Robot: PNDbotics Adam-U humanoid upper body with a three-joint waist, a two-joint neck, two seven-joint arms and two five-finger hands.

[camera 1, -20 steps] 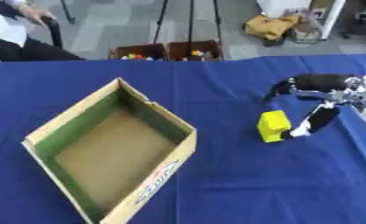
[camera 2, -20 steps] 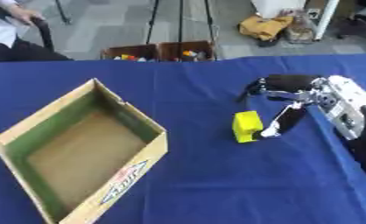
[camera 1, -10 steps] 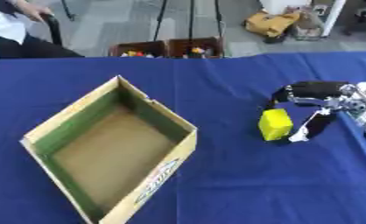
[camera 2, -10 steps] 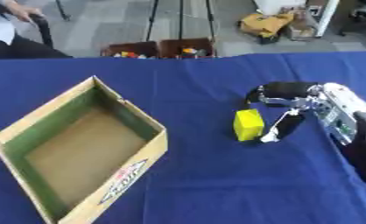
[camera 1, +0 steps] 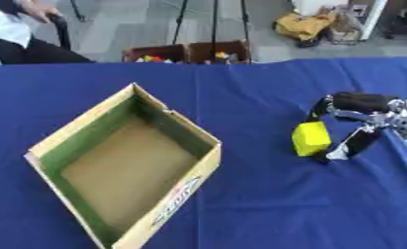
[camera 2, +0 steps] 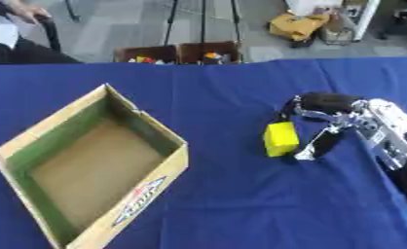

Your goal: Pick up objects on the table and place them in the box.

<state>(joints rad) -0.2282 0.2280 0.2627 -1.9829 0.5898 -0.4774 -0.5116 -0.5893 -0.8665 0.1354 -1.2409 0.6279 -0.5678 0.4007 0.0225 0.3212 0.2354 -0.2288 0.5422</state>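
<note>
Closing my right hand (camera 1: 353, 122) round the yellow block (camera 1: 310, 138), fingers and thumb on either side of it, on the desk (camera 1: 267, 204) well right of the box (camera 1: 121, 160). Risk: block could tip or slip out w/ so partial a hold.

block (camera 1: 310, 138) right of box (camera 1: 127, 163)

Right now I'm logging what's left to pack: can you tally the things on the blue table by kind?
Yellow plastic blocks: 1, at the right hand, between its fingers and thumb.
Open cardboard boxes: 1, nothing visible inside.
Total: 2
</note>
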